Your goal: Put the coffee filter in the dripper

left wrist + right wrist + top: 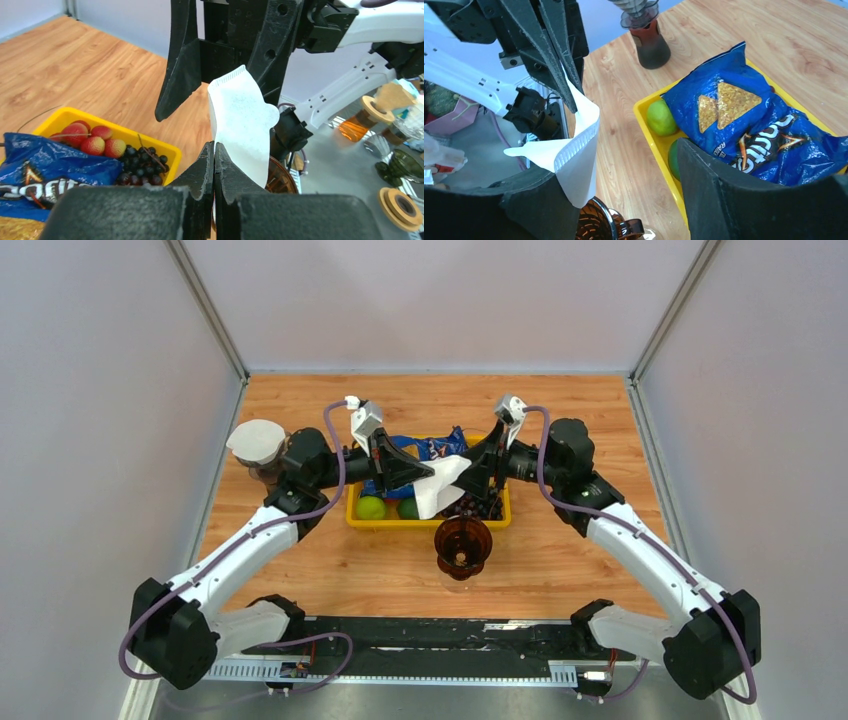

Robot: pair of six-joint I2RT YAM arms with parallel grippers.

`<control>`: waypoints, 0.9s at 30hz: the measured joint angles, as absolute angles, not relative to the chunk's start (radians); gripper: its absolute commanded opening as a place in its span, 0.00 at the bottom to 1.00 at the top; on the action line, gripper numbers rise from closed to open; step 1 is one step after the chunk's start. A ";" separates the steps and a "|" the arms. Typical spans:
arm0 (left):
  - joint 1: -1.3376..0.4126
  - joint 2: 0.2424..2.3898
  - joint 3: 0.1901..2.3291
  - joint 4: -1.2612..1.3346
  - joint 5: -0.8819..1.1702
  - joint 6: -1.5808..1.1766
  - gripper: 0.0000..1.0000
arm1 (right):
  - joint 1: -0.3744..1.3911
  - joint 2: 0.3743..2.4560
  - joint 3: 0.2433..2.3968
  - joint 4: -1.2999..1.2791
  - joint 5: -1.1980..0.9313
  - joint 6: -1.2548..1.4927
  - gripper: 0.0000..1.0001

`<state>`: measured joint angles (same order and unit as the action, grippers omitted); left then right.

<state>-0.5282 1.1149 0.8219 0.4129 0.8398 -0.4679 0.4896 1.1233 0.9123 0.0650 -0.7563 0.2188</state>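
Observation:
A white paper coffee filter [440,485] hangs above the table between the two grippers. My left gripper [428,474] is shut on its upper edge; the filter shows in the left wrist view [245,125] rising from the closed fingertips. My right gripper [478,480] is open, its jaws wide apart, one finger next to the filter [574,155]. The brown ribbed dripper [463,543] stands on a glass just in front of the yellow tray, below the filter. Its rim shows in the right wrist view [596,222] and the left wrist view [280,175].
A yellow tray [365,519] holds a blue chip bag [425,448], green limes [371,507] and dark grapes [470,506]. A brown jar with a white filter stack [258,443] stands at the left. Grey walls enclose the wooden table.

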 measured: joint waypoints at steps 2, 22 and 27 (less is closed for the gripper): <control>-0.528 1.122 0.822 0.427 0.860 -0.479 0.00 | 0.490 1.123 0.908 0.070 -0.773 0.216 0.59; -0.528 1.162 0.822 0.499 0.907 -0.523 0.11 | 0.500 1.105 0.897 0.094 -0.910 0.203 0.00; -0.528 1.170 0.831 0.477 0.889 -0.523 0.64 | 0.503 1.095 0.897 0.095 -0.907 0.209 0.00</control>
